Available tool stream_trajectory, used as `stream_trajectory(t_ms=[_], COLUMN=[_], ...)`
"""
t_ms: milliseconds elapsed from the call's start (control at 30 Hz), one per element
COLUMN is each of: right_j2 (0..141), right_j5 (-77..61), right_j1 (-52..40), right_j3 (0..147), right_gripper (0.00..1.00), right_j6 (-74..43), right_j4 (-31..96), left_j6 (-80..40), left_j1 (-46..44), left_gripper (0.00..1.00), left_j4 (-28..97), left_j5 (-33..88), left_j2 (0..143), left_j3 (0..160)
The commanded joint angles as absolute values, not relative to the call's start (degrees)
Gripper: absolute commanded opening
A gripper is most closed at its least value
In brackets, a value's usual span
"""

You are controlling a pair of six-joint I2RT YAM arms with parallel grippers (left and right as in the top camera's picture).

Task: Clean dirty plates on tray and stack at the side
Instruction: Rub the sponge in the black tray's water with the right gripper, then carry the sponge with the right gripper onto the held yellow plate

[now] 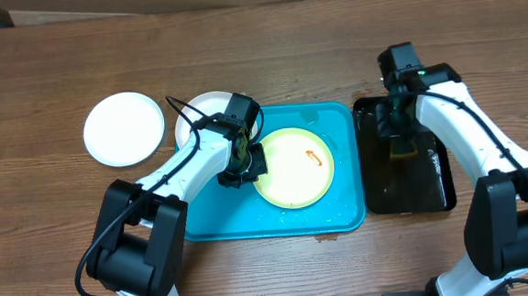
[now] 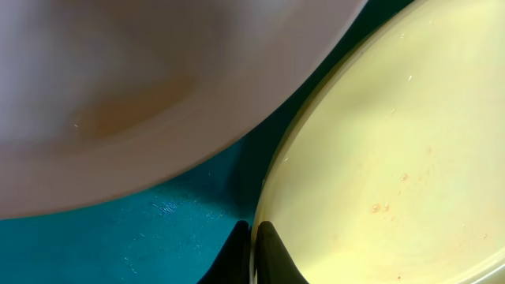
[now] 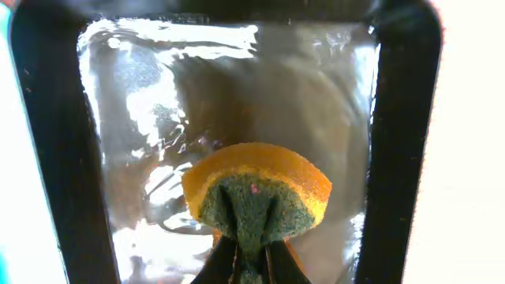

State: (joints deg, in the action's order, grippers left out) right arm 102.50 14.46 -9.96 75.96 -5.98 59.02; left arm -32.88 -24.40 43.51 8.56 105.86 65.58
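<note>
Left wrist view: at the bottom edge the left gripper (image 2: 254, 230) is pinched shut on the rim of the pale yellow round plate (image 2: 379, 158), which lies flat in the bright turquoise plastic tray (image 2: 158, 229). A white round plate (image 2: 142, 79) looms at upper left. The right gripper (image 3: 251, 248) clamps an orange-and-green sponge (image 3: 256, 189) over the narrow black tray (image 3: 47, 158). Overhead, the smeared plate sits left of that sponge, so wiping likely calls for a leftward reach by the right gripper.
</note>
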Motion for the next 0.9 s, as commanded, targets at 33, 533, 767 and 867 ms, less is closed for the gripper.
stream_trajectory(t_ms=[33,533,767,867], right_j2=[100.5,100.5,100.5,100.5], right_j5=[26.8,23.6,23.0,20.2], right_j1=[-11.2,-10.1,-10.0,-9.8], right_j3=[77.3,77.3,77.3,77.3], right_gripper=[0.04,0.08,0.04,0.04], right_j6=[-11.5,-10.1,-11.9,-17.3], right_j4=[60.3,59.5,59.4,58.4], left_j6=[-33.4,-32.9,-32.8,-32.8], left_j1=[-24.8,-24.8,-24.8,-24.8], left_gripper=[0.04,0.04,0.04,0.04], left_j4=[43.7,43.7,43.7,43.6], left_j5=[9.0,9.0,9.0,9.0], left_j2=[105.6,105.6,105.6,105.6], left_j3=[65.0,65.0,65.0,65.0])
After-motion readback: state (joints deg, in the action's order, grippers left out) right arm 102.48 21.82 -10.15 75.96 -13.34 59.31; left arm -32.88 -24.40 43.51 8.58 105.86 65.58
